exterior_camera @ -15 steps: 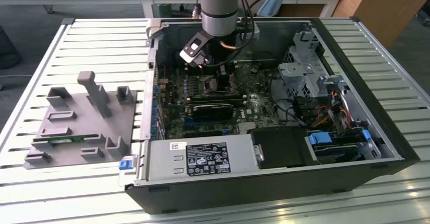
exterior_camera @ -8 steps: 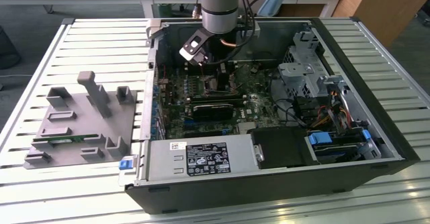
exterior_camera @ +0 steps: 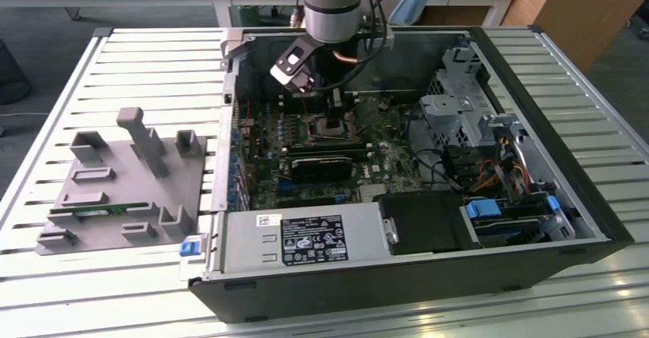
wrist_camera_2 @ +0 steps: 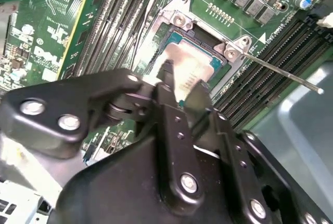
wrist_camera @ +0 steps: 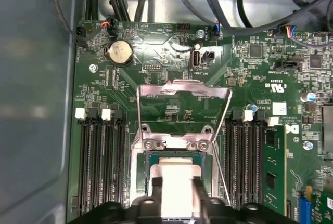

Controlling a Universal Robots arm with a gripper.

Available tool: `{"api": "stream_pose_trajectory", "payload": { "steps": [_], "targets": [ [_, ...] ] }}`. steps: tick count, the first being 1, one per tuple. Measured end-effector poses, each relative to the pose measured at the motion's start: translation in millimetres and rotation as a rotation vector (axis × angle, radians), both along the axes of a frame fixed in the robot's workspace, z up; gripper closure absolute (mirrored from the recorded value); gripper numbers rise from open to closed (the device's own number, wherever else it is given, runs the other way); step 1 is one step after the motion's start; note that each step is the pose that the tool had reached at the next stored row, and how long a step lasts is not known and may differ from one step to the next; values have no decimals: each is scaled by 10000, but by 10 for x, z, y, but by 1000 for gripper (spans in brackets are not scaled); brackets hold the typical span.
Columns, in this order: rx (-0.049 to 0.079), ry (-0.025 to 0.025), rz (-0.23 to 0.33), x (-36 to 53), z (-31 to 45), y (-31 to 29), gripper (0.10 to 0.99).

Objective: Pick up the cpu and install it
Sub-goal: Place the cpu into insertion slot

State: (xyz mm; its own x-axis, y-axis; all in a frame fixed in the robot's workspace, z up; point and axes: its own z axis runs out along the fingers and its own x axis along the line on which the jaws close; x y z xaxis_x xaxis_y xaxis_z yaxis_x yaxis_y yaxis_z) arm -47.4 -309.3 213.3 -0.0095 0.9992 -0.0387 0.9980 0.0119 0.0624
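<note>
While the open computer case (exterior_camera: 406, 277) lies on its side on the slatted table (exterior_camera: 152, 64), its walls fence the motherboard (exterior_camera: 304, 186) on all sides. Open room from above. Grey fixture (exterior_camera: 112, 194) sits well apart, on the exterior view's left. Arm (exterior_camera: 333, 4) reaches straight down into the case. Socket (wrist_camera: 140, 151) is flanked by memory slots (wrist_camera: 99, 156) on both sides. Its load plate (wrist_camera: 182, 86) is swung up and the thin lever (wrist_camera_2: 281, 73) stands free to one side. Gripper (wrist_camera: 178, 182) is over the socket, narrow. Fingers (wrist_camera: 156, 185) are above the top of the cpu (wrist_camera: 177, 172). The cpu sits flat and low inside the socket frame, silver top up. Whether it is fully seated, cannot tell.
</note>
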Motion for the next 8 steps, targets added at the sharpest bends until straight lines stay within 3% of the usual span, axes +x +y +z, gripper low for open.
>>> {"api": "stream_pose_trajectory", "payload": {
  "steps": [3, 4, 6, 8],
  "targets": [
    [0, 1, 0, 0, 39, 0, 855],
    [0, 1, 0, 0, 51, 0, 855],
    [2, 1, 0, 0, 76, 0, 973],
    [2, 1, 0, 0, 105, 0, 980]
  ]
}}
